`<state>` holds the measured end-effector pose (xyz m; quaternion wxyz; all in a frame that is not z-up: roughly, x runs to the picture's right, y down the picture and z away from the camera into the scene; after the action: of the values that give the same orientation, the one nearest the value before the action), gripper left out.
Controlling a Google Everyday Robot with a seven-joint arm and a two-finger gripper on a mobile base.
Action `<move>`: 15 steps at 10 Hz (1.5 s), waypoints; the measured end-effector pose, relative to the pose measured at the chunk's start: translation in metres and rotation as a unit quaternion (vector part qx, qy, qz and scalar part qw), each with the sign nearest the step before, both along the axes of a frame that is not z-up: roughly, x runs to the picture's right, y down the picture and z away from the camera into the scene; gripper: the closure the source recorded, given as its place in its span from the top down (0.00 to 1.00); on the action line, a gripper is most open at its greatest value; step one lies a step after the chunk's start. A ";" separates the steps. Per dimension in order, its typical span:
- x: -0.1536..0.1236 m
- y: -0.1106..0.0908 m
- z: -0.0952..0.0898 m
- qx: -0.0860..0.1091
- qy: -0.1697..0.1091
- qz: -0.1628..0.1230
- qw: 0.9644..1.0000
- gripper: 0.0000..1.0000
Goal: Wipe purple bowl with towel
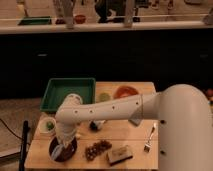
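The white arm reaches leftward from its bulky shoulder at the right, running low and nearly level across the counter. At a rounded elbow just in front of the tray it bends sharply, and the forearm drops almost straight down. The arm's shell is smooth and glossy, with a row of small dark dots along its side.

The hand is at the bottom of that drop, just above the purple bowl, which sits at the counter's front left corner. Whether the hand is wide or narrow cannot be told, as the wrist covers it. A pale, bluish patch that looks like the towel lies against the bowl's left inner side, directly under the hand. I cannot tell whether it is gripped.

The bowl is round, shallow and dark, and reads as deep purple-brown. The counter is pale wood. The tray is a green rectangle with raised walls. Near it stand a small lime-green dish and a round orange bowl. A little white cup with something green in it sits left of the forearm. Toward the front lie a lumpy brown cluster, a tan block and a metal fork.
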<state>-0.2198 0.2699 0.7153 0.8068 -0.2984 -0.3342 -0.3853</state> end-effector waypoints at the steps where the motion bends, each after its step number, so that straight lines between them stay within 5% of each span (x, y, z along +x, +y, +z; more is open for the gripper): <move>1: -0.015 0.000 0.000 0.002 -0.016 -0.006 1.000 0.00; 6: -0.042 0.018 -0.030 0.001 -0.066 -0.017 0.998 0.00; 11: -0.006 0.047 -0.052 -0.020 -0.039 0.003 0.999 0.00; 15: 0.025 0.031 -0.037 -0.019 -0.007 0.013 1.000 0.00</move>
<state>-0.1952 0.3013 0.6779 0.8036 -0.3062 -0.3511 -0.3704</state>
